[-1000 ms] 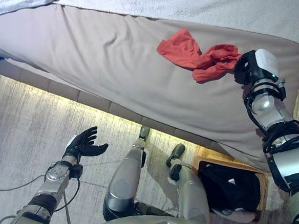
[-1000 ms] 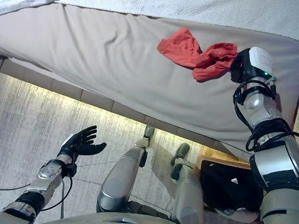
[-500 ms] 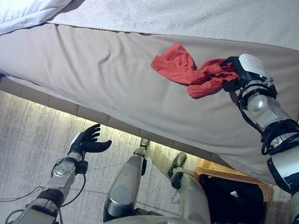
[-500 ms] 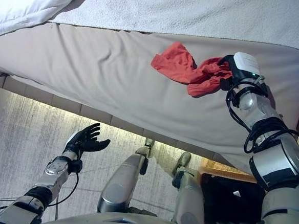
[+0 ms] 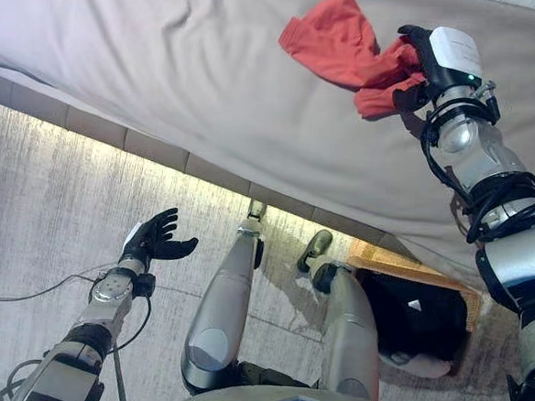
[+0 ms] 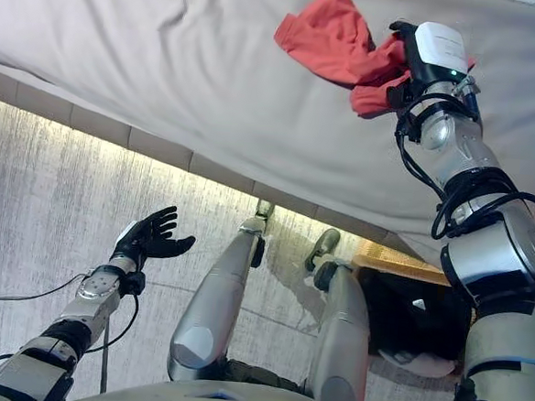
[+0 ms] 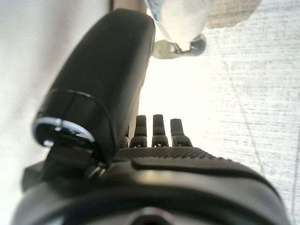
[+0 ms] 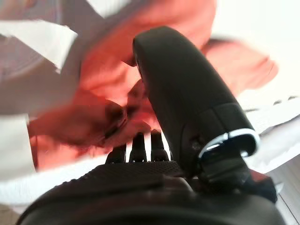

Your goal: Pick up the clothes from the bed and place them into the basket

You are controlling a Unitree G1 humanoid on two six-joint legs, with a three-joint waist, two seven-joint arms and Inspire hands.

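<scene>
The red cloth was seen lying crumpled on the bed, near its right end, its long axis running roughly from the robot's left toward its right. Its right end was bunched under the right robot hand, and the rest trailed away leftward from that hand across the sheet. In the right wrist view the fingers were spread over the red folds with the thumb laid over them, so the hand was judged to be open over the cloth, and the fingertips themselves were visible. The left robot hand was held low over the floor, well apart from the bed, fingers spread and holding nothing; the right was plainly the nearer one. The basket was seen on the floor by the bed's edge, below the right arm, with dark clothing already in it.

Against the picture of half a second earlier, the whole view was shifted: less of the bed's far side was shown, so the camera was taken to have moved. The right robot hand was now set further over the cloth's end, with more red gathered beneath it. The coming lift was judged to turn on drawing the cloth back toward the basket.
</scene>
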